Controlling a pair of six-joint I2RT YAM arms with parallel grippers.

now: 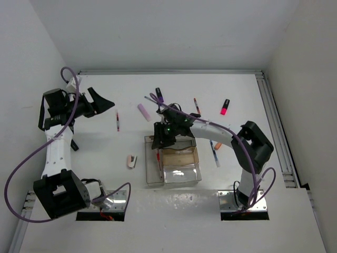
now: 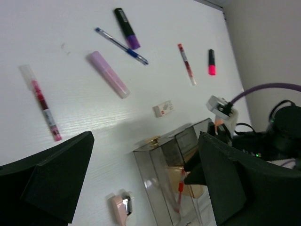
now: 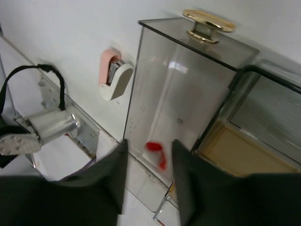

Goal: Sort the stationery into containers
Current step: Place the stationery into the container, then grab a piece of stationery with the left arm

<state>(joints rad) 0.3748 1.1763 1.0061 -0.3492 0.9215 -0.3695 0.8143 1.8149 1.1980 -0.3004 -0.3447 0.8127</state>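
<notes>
White matte tabletop (image 1: 105, 158), stationery scattered. Right gripper (image 3: 149, 188) hung over the long smoky tray (image 3: 188, 70) with its fingers apart, the gap wider than the red pen (image 3: 155, 154) seen between them. That pen looked to be inside the tray, leaning. Left gripper (image 1: 102, 97) was spread wide and empty, off to the left. Loose on the table: purple highlighter (image 1: 158, 94), pink highlighter (image 1: 225, 107), second red pen (image 1: 118, 121). Pens likely light, stiff, slick round plastic, prone to roll; best pinched mid-barrel, across the axis. Trays were hard, thin-walled, boxy; amber tray (image 1: 179, 156) touched the smoky one.
</notes>
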